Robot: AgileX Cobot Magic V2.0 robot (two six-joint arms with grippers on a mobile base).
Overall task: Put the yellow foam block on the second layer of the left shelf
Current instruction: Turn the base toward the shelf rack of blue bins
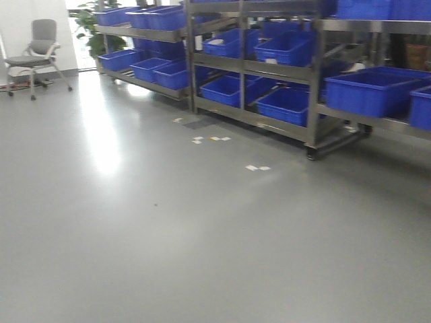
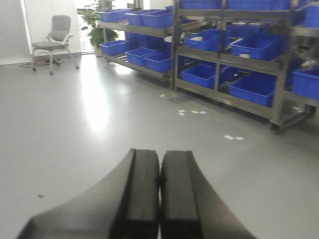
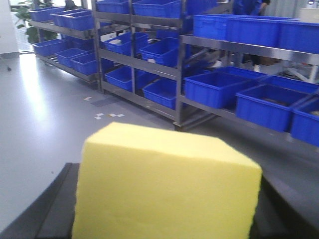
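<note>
- Your right gripper (image 3: pixel 167 211) is clamped on the yellow foam block (image 3: pixel 164 174), with a dark finger on each side.
- Your left gripper (image 2: pixel 160 158) is pressed together and holds nothing.
- The shelves (image 3: pixel 249 49) with blue bins (image 3: pixel 214 88) stand well apart from the block.

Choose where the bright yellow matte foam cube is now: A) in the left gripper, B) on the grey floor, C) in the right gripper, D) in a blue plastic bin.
C: the yellow foam cube sits clamped in the right gripper in its wrist view; the left gripper is shut, empty.
</note>
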